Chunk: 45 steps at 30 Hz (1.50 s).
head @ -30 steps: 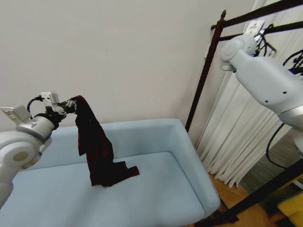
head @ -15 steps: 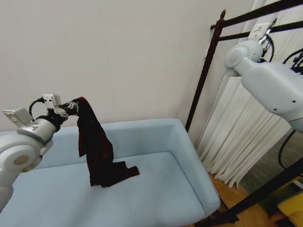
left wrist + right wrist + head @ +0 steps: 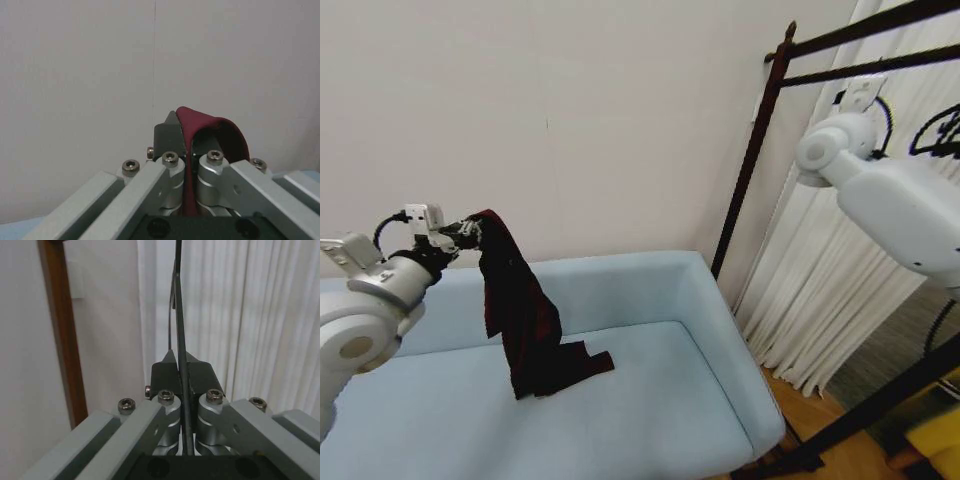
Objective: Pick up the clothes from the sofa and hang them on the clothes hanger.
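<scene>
1. The garment (image 3: 525, 320), dark red, was seen pinched at its top edge by the L tool (image 3: 455, 232). In the L wrist view the cloth was folded over one finger, w/ the jaws closed on it.
2. The garment's long axis was near vertical. It was hung down from the tool and its lower end was left crumpled on the sofa (image 3: 650, 400) seat, so it was not yet lifted clear.
3. The R tool (image 3: 181, 369) was found clamped on a thin dark bar, judged to be part of the hanger (image 3: 178, 315). It was held up by the rack (image 3: 758, 150) post on the robot's R, w/ the curtain (image 3: 820, 300) behind.
4. Key relation: the garment was placed far L and the hanger high at R. The two were well apart, w/ most of the sofa's width btw them.
5. L arm: the elbow was bent and the forearm was pointed fwd toward the wall (image 3: 570, 120), w/ the wrist above the sofa's backrest. R arm: it was raised high toward the rack rails.
6. Judged: the hanger would need to be carried down and across to the garment, and the trailing hem could be dragged over the seat.
</scene>
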Motion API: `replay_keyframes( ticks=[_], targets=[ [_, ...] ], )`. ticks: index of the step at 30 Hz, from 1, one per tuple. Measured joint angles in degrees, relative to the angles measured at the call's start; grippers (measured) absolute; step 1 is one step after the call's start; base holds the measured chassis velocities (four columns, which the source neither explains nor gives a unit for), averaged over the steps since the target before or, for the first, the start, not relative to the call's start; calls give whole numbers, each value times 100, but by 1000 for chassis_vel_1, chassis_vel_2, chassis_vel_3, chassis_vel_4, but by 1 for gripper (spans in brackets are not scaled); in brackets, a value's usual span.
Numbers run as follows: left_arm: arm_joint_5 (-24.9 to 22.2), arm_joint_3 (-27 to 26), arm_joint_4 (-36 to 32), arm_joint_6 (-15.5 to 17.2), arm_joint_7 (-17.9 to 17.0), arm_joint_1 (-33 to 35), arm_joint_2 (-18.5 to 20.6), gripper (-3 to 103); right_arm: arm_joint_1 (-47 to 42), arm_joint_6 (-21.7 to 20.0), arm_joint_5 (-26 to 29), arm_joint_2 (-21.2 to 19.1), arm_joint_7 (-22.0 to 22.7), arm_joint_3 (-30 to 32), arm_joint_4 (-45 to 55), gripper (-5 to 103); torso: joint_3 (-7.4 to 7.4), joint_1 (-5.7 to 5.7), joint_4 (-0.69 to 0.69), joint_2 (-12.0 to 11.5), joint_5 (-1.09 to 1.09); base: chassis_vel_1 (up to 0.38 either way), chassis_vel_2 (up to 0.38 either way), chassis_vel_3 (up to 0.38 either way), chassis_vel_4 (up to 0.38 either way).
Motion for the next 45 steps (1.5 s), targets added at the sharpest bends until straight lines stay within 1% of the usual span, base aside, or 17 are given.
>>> replay_keyframes(
  ticks=[3,7,8,12,13,16,17,18,21,23,25,26,27,30,32,37,45],
  targets=[
    [7,71,38,-4,4,-58,30,0,-55,36,-62,-8,-127,17,138,1,0,0,0,0,-3,0,0,0,0],
    [33,285,136,-49,7,-233,193,0,-150,90,54,-179,-758,26,921,1,0,1,0,0,-3,0,0,0,0],
    [33,285,136,-49,7,-233,193,0,-150,90,54,-179,-758,26,921,1,0,1,0,0,-3,0,0,0,0],
    [-32,585,300,-40,-1,-544,425,0,-364,23,591,-528,-1392,240,2083,1,0,0,1,0,-3,0,0,0,0],
    [-32,585,300,-40,-1,-544,425,0,-364,23,591,-528,-1392,240,2083,1,0,0,1,0,-3,0,0,0,0],
    [-269,741,437,17,-57,-727,657,0,-935,-22,1230,-994,-2184,833,3081,1,0,0,-1,0,-3,0,0,0,0],
    [-269,741,437,17,-57,-727,657,0,-935,-22,1230,-994,-2184,833,3081,1,0,0,-1,0,-3,0,0,0,0],
    [-467,770,488,50,-69,-760,805,0,-1502,-70,1478,-1275,-2757,1336,3531,1,-1,0,-2,1,0,0,0,0,0],
    [-661,770,544,82,-70,-766,946,0,-1940,-54,1561,-1478,-3146,1611,3872,1,-1,-1,-3,0,1,0,0,0,0],
    [-981,767,648,140,-41,-785,1144,0,-2509,5,1558,-1689,-3619,1821,4364,1,-1,0,-3,0,0,0,0,0,0],
    [-1137,766,702,151,26,-808,1242,0,-2778,43,1531,-1738,-3821,1888,4647,1,-1,0,-1,0,-1,0,0,0,0],
    [-1137,766,702,151,26,-808,1242,0,-2778,43,1531,-1738,-3821,1888,4647,1,-1,0,-1,0,-1,0,0,0,0],
    [-1402,779,784,172,167,-864,1423,0,-3090,110,1529,-1689,-3980,1941,5080,1,-1,-1,0,1,-4,0,0,0,0],
    [-1706,803,925,173,476,-937,1743,0,-3432,221,1572,-1349,-4017,1964,5623,1,-1,0,1,1,-4,0,0,0,0],
    [-1970,788,1001,148,723,-940,2028,0,-3603,282,1581,-1013,-3940,1943,5913,1,0,0,1,1,-2,0,0,0,0],
    [-2232,733,1185,107,1031,-934,2386,0,-3734,359,1568,-567,-3775,1931,6136,1,0,0,0,0,-2,0,0,0,0],
    [-2289,732,1295,23,1098,-901,2679,0,-3905,392,1437,-75,-3702,1897,6133,1,0,1,0,0,-3,0,0,0,0]
  ],
)
